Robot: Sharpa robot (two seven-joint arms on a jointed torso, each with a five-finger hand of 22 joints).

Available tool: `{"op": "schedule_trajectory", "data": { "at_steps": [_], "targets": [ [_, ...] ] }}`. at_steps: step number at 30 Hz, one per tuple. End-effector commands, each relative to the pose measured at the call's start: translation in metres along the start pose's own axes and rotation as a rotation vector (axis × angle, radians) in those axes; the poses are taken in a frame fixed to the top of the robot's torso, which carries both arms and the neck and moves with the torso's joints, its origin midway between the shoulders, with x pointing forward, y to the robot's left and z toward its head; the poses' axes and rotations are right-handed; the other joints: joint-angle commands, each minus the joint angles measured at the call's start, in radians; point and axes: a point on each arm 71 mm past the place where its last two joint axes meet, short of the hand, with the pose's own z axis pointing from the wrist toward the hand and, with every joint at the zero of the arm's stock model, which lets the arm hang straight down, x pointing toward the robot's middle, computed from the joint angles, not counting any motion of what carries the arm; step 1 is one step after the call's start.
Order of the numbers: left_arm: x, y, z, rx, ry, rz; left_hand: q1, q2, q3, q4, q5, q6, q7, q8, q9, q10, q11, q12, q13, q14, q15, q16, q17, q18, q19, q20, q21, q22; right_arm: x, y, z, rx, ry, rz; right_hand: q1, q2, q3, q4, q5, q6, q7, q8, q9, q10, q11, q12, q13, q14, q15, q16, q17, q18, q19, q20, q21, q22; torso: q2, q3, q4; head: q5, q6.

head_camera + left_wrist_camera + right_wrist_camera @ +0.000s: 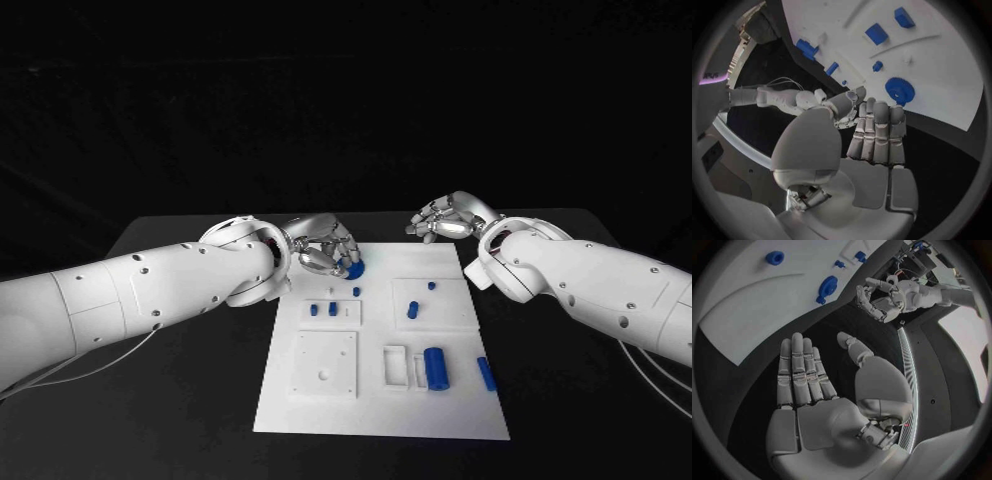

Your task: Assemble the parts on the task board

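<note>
At the task board's [378, 400] far edge, the left hand [326, 246] hovers just beside a blue gear [353, 268], fingers extended and holding nothing. The right hand [450, 220] hangs past the far right corner, fingers straight and empty.

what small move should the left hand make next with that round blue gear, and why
Probably lower the left hand a little and close its fingers on the round blue toothed gear. The left wrist view shows the fingers straight and holding nothing, with the gear lying flat near the edge of the white task board just beyond the fingertips. The right hand hangs open off the board's far corner, so it is not in the way.
</note>
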Motion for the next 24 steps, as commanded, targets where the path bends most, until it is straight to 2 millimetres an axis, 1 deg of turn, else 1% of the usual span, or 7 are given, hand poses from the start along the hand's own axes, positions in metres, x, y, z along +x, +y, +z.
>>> {"op": "schedule_trajectory", "data": {
  "at_steps": [1,3,6,9,16,17,24],
  "targets": [
    [0.007,-0.007,0.004,0.083,-0.009,0.156,-0.002,-0.005,-0.003,0.001,-0.002,0.008,-0.004,-0.004,-0.014,-0.006,0.002,-0.026,-0.017,0.006,0.005,0.005,0.001,0.027,0.013,-0.038,0.003,0.0,0.002,0.002,0.0,-0.013,0.013,0.001,-0.01,0.001,-0.004,-0.002,0.003,-0.005,0.002,0.004,-0.001,-0.007,0.0,0.005,-0.001,0.0,0.003,-0.007,0.002,0.007,-0.009,-0.001,-0.006,0.001,0.001,0.0004,-0.0014,0.001,0.004],
    [0.013,-0.007,0.007,0.078,0.005,0.158,-0.001,-0.004,-0.001,0.001,0.0,0.01,0.0,-0.007,-0.025,-0.002,0.007,-0.045,-0.028,0.009,0.01,0.004,0.0,0.031,0.017,-0.034,0.003,0.001,0.003,0.003,0.001,-0.015,0.014,0.001,-0.01,0.001,-0.004,-0.002,0.004,-0.005,0.002,0.004,-0.001,-0.007,0.0,0.005,-0.001,0.0,0.003,-0.007,0.002,0.007,-0.009,-0.001,-0.006,0.001,0.001,0.0004,-0.0024,0.001,0.006],
    [0.018,-0.006,0.009,0.07,0.023,0.175,0.011,0.005,0.008,-0.001,0.024,0.013,0.002,-0.01,-0.036,0.007,0.009,-0.06,-0.039,0.011,0.011,0.005,0.0,0.035,0.02,-0.032,0.004,0.002,0.003,0.003,0.001,-0.016,0.015,0.001,-0.01,0.001,-0.004,-0.002,0.004,-0.005,0.002,0.005,-0.001,-0.007,0.0,0.005,-0.001,0.0,0.003,-0.007,0.002,0.007,-0.009,-0.001,-0.006,0.001,0.002,0.0,-0.0038,0.0,0.007],
    [0.021,-0.004,0.011,0.06,0.033,0.184,0.01,0.006,0.007,-0.001,0.025,0.013,0.002,-0.012,-0.042,0.011,0.01,-0.068,-0.044,0.013,0.012,0.006,0.0,0.036,0.021,-0.031,0.006,0.003,0.003,0.003,0.001,-0.016,0.015,0.002,-0.009,0.001,-0.004,-0.002,0.004,-0.005,0.002,0.005,-0.001,-0.007,0.0,0.005,-0.001,0.0,0.003,-0.007,0.002,0.007,-0.009,-0.001,-0.007,0.001,0.002,0.0003,-0.0041,-0.001,0.006],
    [0.027,-0.005,0.014,0.066,0.032,0.247,-0.002,-0.007,-0.007,0.0,-0.005,0.01,0.011,-0.017,-0.058,0.01,0.014,-0.093,-0.058,0.014,0.016,0.009,0.001,0.041,0.025,-0.027,0.01,0.007,0.004,0.004,0.0,-0.019,0.018,0.003,-0.009,0.001,-0.004,-0.003,0.004,-0.005,0.002,0.005,-0.001,-0.007,0.0,0.005,-0.001,0.0,0.003,-0.007,0.002,0.007,-0.009,-0.001,-0.007,0.001,0.002,0.0009,-0.0012,-0.003,0.006],
    [0.028,-0.006,0.015,0.066,0.036,0.247,-0.005,-0.015,-0.012,0.002,-0.047,0.003,0.013,-0.021,-0.063,0.001,0.017,-0.104,-0.064,0.012,0.019,0.008,0.0,0.042,0.024,-0.025,0.009,0.007,0.004,0.005,0.0,-0.02,0.019,0.003,-0.009,0.001,-0.004,-0.003,0.004,-0.005,0.002,0.005,-0.001,-0.007,0.0,0.005,-0.001,0.0,0.003,-0.007,0.002,0.007,-0.009,-0.001,-0.007,0.001,0.002,0.001,-0.0015,-0.003,0.005],
    [0.031,-0.004,0.015,0.051,0.068,0.255,-0.006,-0.018,-0.013,0.003,-0.052,0.003,0.014,-0.021,-0.064,0.002,0.018,-0.106,-0.065,0.012,0.019,0.008,0.0,0.042,0.024,-0.024,0.009,0.007,0.004,0.005,0.0,-0.021,0.02,0.004,-0.009,0.001,-0.004,-0.003,0.004,-0.005,0.002,0.005,-0.001,-0.007,0.0,0.005,-0.001,0.0,0.003,-0.007,0.002,0.007,-0.009,-0.001,-0.007,0.001,0.001,0.0001,-0.0018,-0.004,0.002]
  ]
}}
